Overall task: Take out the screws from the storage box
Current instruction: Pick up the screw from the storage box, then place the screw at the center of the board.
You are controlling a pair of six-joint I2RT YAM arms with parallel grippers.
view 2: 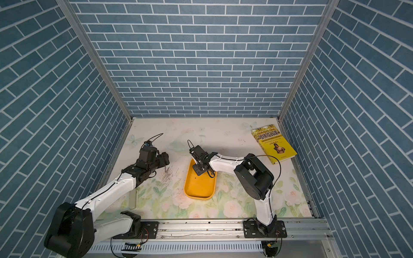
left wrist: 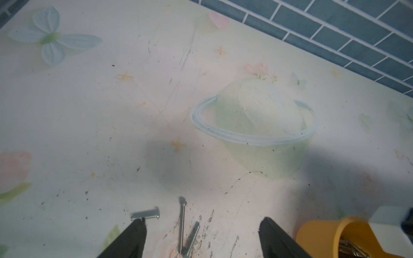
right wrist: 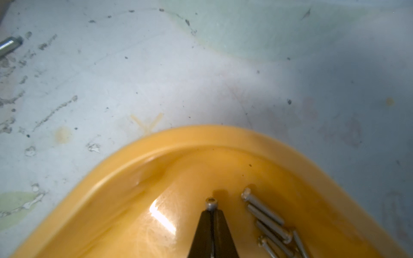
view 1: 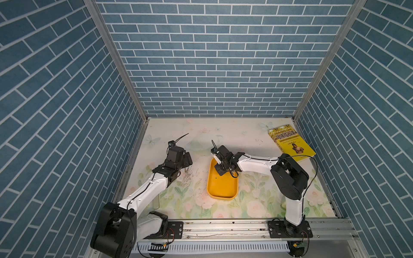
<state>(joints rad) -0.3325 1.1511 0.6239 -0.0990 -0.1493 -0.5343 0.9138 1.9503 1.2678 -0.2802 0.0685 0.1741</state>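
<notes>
Right end effector (right wrist: 211, 212): jaws closed tight on a single screw (right wrist: 211, 202), whose head shows just past the tips. This end effector is inside the storage box (right wrist: 201, 136), close to one rounded corner. Boxed screws (right wrist: 266, 215) lie in a loose cluster on the box floor just beside the closed tips. At least five are visible, and the cluster is cut off by the frame edge. Left end effector (left wrist: 201, 220): jaws wide apart and empty, well above the tabletop (left wrist: 89, 122) and near the box's outer wall. Three loose screws (left wrist: 182, 223) lie on the tabletop there: one short, just at the tip of one finger (left wrist: 134, 236), and two long, crossing each other between the fingers. In both top views the box lies flat near the middle of the tabletop, between the two arms. A yellow book (view 1: 290, 143) lies in the far right corner, well apart from the box.
</notes>
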